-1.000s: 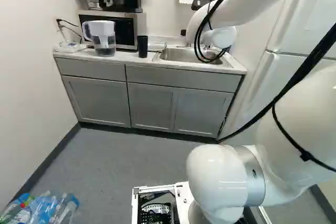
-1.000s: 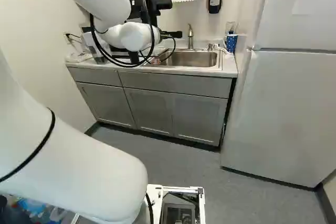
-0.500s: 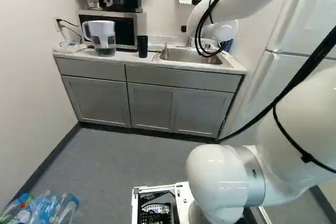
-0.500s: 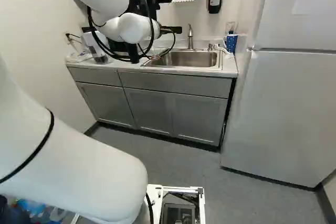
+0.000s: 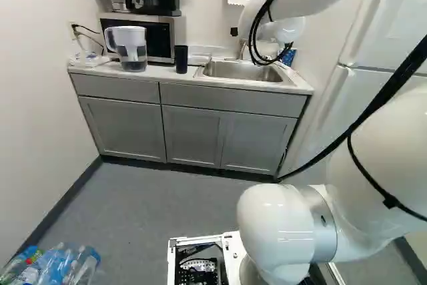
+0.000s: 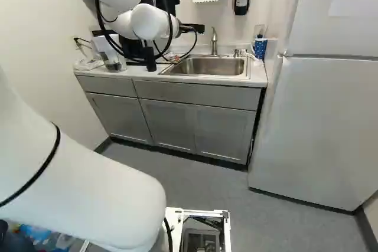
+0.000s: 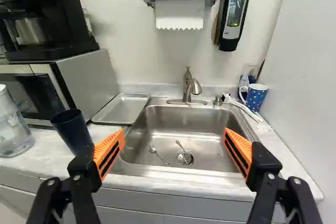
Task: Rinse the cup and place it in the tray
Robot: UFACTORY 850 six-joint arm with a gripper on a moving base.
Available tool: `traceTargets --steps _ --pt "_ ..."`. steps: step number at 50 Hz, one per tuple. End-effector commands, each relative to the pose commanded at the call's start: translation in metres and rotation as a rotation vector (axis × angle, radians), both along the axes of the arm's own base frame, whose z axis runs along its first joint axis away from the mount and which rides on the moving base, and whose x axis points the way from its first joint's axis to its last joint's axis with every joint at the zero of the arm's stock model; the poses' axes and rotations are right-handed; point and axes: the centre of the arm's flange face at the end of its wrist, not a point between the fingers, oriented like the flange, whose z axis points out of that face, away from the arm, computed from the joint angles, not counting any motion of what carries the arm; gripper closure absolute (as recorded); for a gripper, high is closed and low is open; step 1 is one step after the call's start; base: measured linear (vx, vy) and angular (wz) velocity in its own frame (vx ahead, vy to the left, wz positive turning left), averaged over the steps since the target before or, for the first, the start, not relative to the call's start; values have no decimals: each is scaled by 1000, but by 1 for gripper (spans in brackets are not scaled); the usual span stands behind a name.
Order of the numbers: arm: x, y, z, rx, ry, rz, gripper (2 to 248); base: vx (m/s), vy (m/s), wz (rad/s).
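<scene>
In the right base view my gripper (image 6: 192, 29) is partly visible above the counter by the sink. The wrist view shows the gripper (image 7: 173, 148) open, its orange pads wide apart with only the view of the sink between them. A dark cup (image 7: 73, 128) stands upright on the counter, beyond and beside one finger; in the left base view the same dark cup (image 5: 181, 59) is left of the sink. The metal tray (image 7: 122, 109) lies flat between microwave and sink. Two spoons lie in the steel sink (image 7: 157, 129), below the faucet (image 7: 190, 85).
A water pitcher (image 5: 130, 47) stands left of the cup, before the microwave (image 7: 86, 74), which carries a coffee maker (image 7: 44, 19). A blue dotted mug (image 7: 255, 97) is on the sink's other side, near the fridge (image 6: 319, 116). Bottles (image 5: 53, 265) lie at the left base view's lower left.
The arm's wrist has risen and shifted slightly, leftward in the right base view, uncovering the dark cup there and more of the sink. The base and the cup have stayed put.
</scene>
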Motion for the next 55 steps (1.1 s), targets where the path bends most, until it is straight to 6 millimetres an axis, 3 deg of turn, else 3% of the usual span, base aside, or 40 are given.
traceTargets --steps 31,55 --pt "0 0 6 -1 -5 0 3 2 0 0" --pt "0 0 6 -1 -5 0 3 155 -24 -7"
